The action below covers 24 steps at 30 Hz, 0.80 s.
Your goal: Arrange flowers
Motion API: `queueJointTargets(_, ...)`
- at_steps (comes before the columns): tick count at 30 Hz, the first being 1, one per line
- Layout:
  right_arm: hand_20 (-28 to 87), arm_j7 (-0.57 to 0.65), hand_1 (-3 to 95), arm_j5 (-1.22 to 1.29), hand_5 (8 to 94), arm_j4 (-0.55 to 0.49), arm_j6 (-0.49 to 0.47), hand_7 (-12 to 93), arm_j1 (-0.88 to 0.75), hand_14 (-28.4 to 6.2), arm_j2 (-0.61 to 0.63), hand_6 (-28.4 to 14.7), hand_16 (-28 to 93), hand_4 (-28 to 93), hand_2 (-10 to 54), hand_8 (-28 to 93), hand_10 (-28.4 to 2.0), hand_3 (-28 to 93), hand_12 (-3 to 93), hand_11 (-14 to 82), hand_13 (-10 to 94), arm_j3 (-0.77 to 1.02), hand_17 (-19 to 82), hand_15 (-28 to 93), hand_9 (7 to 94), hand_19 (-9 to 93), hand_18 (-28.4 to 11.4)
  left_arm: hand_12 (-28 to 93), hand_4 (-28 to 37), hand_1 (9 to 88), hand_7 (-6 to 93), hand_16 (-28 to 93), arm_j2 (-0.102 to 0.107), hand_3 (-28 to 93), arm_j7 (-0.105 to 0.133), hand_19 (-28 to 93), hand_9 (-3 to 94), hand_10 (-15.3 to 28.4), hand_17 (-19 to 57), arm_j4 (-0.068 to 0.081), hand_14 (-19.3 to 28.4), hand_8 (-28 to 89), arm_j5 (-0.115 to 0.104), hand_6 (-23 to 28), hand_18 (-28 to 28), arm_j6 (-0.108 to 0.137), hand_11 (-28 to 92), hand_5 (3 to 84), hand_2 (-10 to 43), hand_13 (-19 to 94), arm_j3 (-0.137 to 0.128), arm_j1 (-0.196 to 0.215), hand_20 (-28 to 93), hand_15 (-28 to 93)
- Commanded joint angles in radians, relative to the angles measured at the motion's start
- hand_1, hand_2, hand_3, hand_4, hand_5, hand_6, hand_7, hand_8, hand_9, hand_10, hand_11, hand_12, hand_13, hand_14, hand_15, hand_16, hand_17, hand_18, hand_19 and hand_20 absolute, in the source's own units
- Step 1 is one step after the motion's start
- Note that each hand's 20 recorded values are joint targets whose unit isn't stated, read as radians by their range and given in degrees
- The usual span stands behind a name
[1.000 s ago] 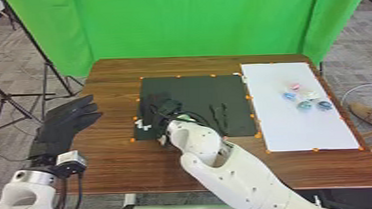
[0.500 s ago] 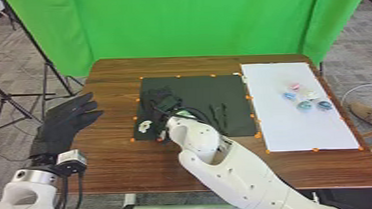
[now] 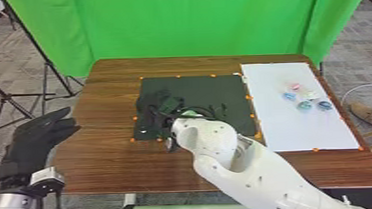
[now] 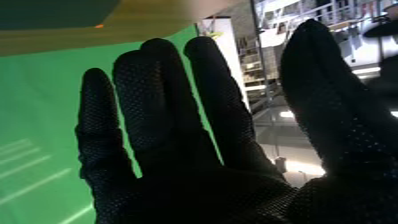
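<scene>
Head view: the robot's right hand, gloved in black fabric, is sitting over the left part of a dark rectangular mat. Its fingers are standing straight and spread in the right wrist view, with the thumb well apart and nothing lying in the palm. That openness is probably leaving room to take or settle a piece, though the hand is not touching the mat.

Just beside it, toward the robot, a small white piece is lying on the mat; it may be a flower, but is too small to tell. A thin dark strip is lying to the hand's right. Well apart, farther right, small pink, blue and whitish pieces are forming a loose group on a white rectangular sheet, presumably keeping them clear of the work. Beyond the mat's left edge, the black-gloved left hand is waiting, fingers relaxed and holding nothing.
</scene>
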Motion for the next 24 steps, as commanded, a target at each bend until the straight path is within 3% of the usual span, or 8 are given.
queueJointTargets(1,23,0.044,29.4,0.038,53.1,-0.105,0.089,21,-0.124,-15.8,0.275,-7.0,19,-28,-9.0,-12,-20.7,84,20.0,43.2,47,0.203,15,77,49.0,71,-23.0,13,-10.5,27.3,11.9,-11,-0.042,79,0.004,57,41.6,22.5,-8.0,-0.017,28.4,-7,0.007,14.4,21.7,0.005,39,47.4,7.2,31,-0.034,0.103,20,62)
queueJointTargets(3,23,0.043,29.5,0.047,53.0,-0.101,0.140,20,-0.169,-15.7,0.347,-7.2,19,-28,-8.1,-12,-20.8,83,19.9,42.9,47,0.260,15,77,49.0,71,-23.0,13,-10.8,27.3,12.3,-11,-0.040,80,0.023,57,41.7,22.8,-7.9,-0.018,28.4,-7,-0.004,14.4,21.8,0.016,40,47.4,7.1,31,-0.036,0.117,20,62)
queueJointTargets(5,23,0.053,29.3,0.070,52.8,-0.095,0.144,20,-0.216,-15.5,0.403,-7.4,18,-28,-7.5,-12,-20.7,83,19.7,42.3,47,0.327,15,77,48.8,71,-22.9,12,-11.0,27.3,12.6,-12,-0.043,80,0.021,57,41.7,22.8,-7.9,-0.015,28.4,-7,0.000,14.4,21.8,0.008,40,47.5,7.1,31,-0.037,0.116,20,62)
queueJointTargets(12,21,0.111,29.2,0.165,51.3,-0.042,0.165,19,-0.376,-15.1,0.525,-7.7,17,-28,-6.7,-11,-20.6,83,18.3,36.7,46,0.566,16,76,48.3,71,-22.2,12,-11.4,27.0,13.5,-12,-0.034,80,0.038,57,41.9,22.8,-8.1,-0.014,28.4,-7,-0.004,14.6,21.7,0.015,41,48.0,6.5,31,-0.028,0.114,20,62)
queueJointTargets(16,21,0.153,29.5,0.190,51.0,-0.010,0.158,19,-0.433,-14.8,0.553,-7.8,16,-28,-6.6,-11,-20.4,83,18.2,35.5,46,0.667,18,76,48.4,72,-22.3,12,-11.8,27.1,13.8,-12,-0.009,80,0.047,57,41.8,22.8,-8.1,-0.008,28.4,-8,-0.006,14.6,21.7,0.023,41,48.1,6.4,31,0.002,0.086,20,62)
queueJointTargets(19,19,0.192,29.7,0.195,50.1,-0.002,0.140,19,-0.485,-14.9,0.563,-8.0,16,-28,-6.7,-12,-20.4,83,17.6,31.2,46,0.747,21,75,47.8,72,-23.7,12,-12.1,27.1,13.9,-12,0.003,81,0.023,57,41.7,22.8,-8.1,-0.001,28.4,-8,0.011,14.6,21.6,-0.002,41,48.0,6.4,30,0.025,0.062,20,62)
queueJointTargets(24,17,0.217,29.8,0.195,48.7,0.016,0.121,18,-0.553,-15.3,0.564,-8.3,16,-28,-6.8,-11,-20.2,83,17.3,25.7,46,0.836,23,74,46.8,72,-24.7,12,-12.4,27.1,14.1,-12,0.015,81,0.034,57,41.6,22.8,-8.2,0.004,28.4,-8,0.007,14.6,21.6,0.007,41,48.0,6.4,30,0.059,0.047,19,62)
